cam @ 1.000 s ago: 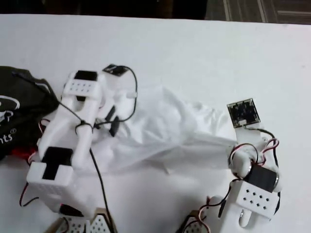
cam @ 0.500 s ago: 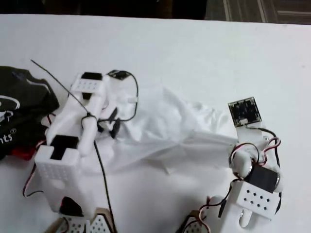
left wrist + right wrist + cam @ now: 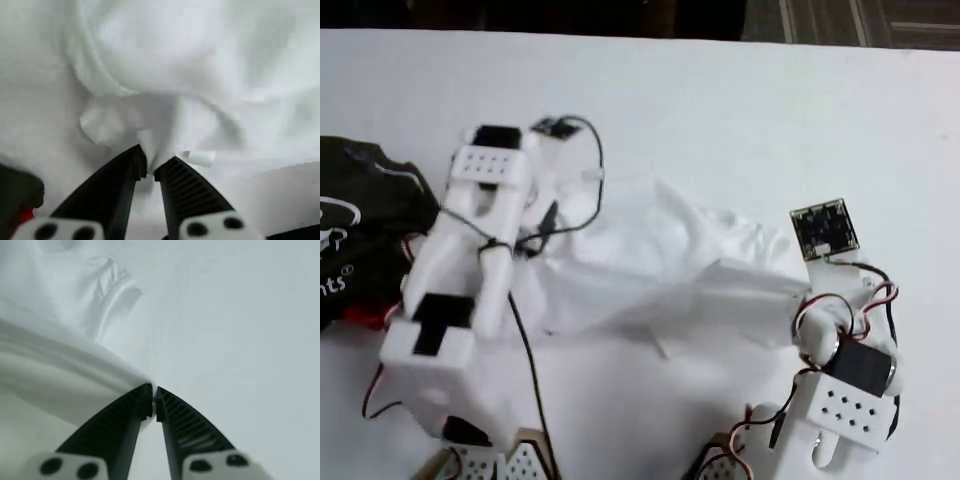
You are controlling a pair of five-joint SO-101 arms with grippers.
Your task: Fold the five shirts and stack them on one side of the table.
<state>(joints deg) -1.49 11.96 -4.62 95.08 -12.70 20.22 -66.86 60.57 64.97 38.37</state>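
A crumpled white shirt [image 3: 650,255] lies stretched across the middle of the table between the two arms. My left gripper [image 3: 150,169] is shut on a pinch of its fabric at the shirt's left end, under the left arm [image 3: 470,250]. At the shirt's right end, my right gripper [image 3: 152,401] is shut on a folded edge of the white shirt [image 3: 60,365]. The right arm [image 3: 840,385] stands at the front right. A black shirt [image 3: 360,225] with white print lies bunched at the table's left edge.
Something red [image 3: 360,316] peeks from under the black shirt, and the dark pile [image 3: 15,192] also shows beside my left gripper. The white table [image 3: 740,110] is bare at the back and to the right. A loose black cable [image 3: 525,350] runs along the left arm.
The left arm swung right, then back left and farther away, with the shirt's left end in its gripper. The shirt now lies flatter and more stretched. The right arm has kept still.
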